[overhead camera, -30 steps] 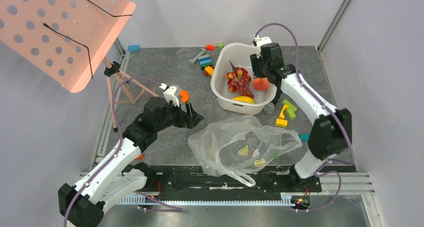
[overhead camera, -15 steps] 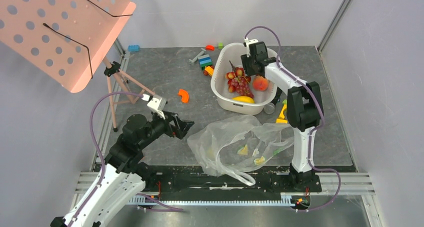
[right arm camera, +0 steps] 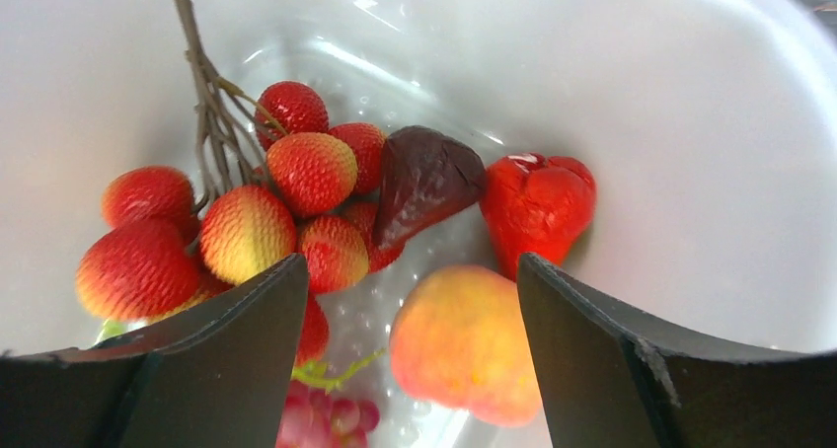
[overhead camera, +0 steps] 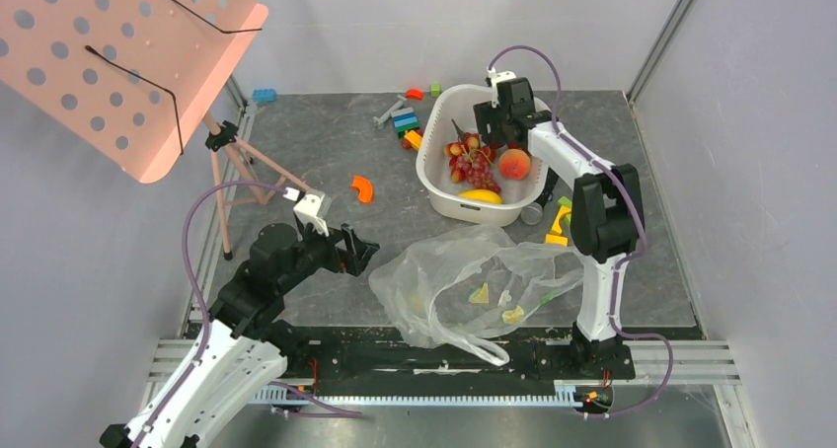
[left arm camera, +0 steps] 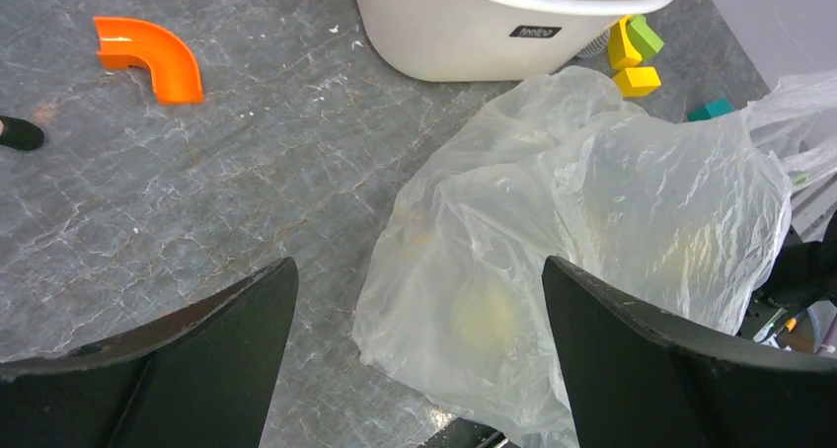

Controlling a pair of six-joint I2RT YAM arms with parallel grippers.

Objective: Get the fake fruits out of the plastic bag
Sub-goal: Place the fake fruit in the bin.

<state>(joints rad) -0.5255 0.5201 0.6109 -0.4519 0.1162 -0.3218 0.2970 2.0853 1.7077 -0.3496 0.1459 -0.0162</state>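
The clear plastic bag (overhead camera: 474, 280) lies crumpled on the near part of the table, with pale yellow wedges (overhead camera: 481, 295) showing through the film. My left gripper (overhead camera: 357, 249) is open just left of it, and in the left wrist view the bag (left arm camera: 592, 211) spreads between and beyond the left gripper's (left arm camera: 419, 265) fingers, untouched. My right gripper (overhead camera: 492, 135) is open over the white basin (overhead camera: 434, 186). Below the right gripper (right arm camera: 410, 262) an orange-pink peach (right arm camera: 464, 344) lies loose in the basin, beside a red-yellow bunch (right arm camera: 247, 226), a dark plum (right arm camera: 424, 182) and a red fruit (right arm camera: 538, 206).
An orange curved piece (overhead camera: 363, 187) lies left of the basin. Coloured blocks sit behind the basin (overhead camera: 405, 122) and to its right (overhead camera: 560, 221). A pink perforated stand (overhead camera: 118, 53) on a tripod rises at the far left. Walls close in the table.
My right gripper has opened wider over the basin and the peach still lies free. The left arm pulled back a little, away from the bag.
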